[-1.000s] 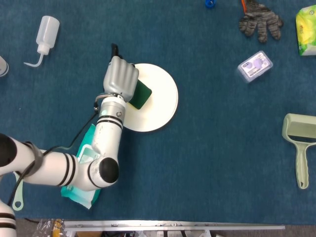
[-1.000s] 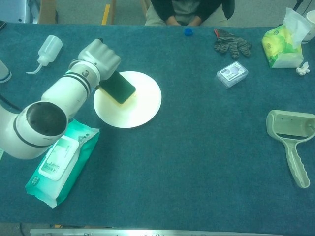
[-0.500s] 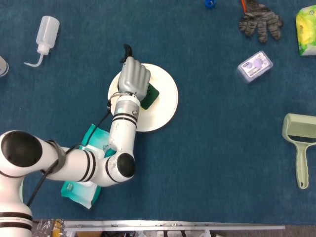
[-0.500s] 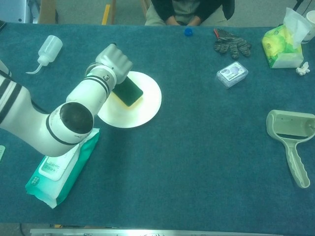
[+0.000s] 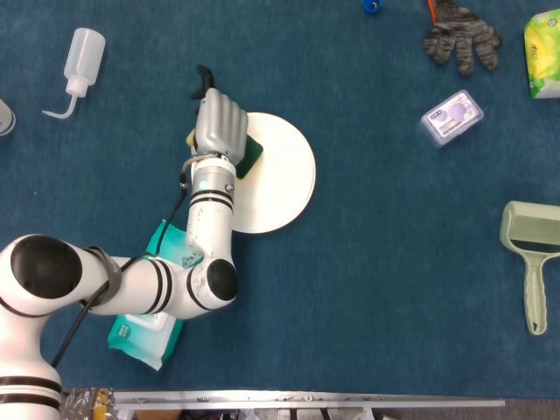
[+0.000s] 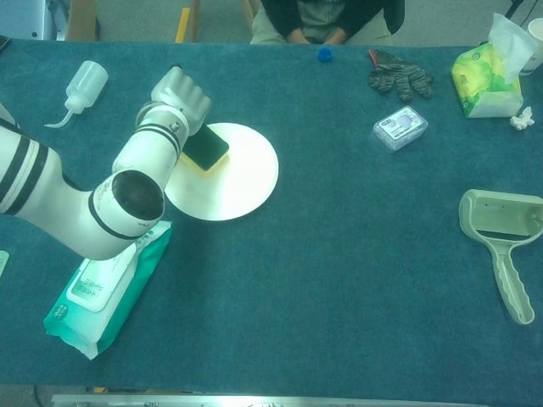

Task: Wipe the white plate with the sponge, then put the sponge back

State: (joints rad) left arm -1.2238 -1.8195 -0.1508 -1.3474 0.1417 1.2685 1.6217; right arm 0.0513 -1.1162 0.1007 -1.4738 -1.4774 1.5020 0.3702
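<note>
Chest view: a blue cloth-covered table (image 6: 339,280) fills the frame, with a seated person (image 6: 327,19) at its far edge. The white plate (image 6: 233,182) lies just right of the left hand (image 6: 180,96), whose fingers are curled down, gripping the sponge (image 6: 206,148) on the plate's left rim. A wipes pack (image 6: 102,284) lies nearer the camera, beside the forearm. The right hand is out of sight.

Smooth matt white plate (image 5: 280,175); nappy blue cloth table (image 5: 376,280) (a glossy plastic wipes pack (image 6: 102,288) too).
</note>
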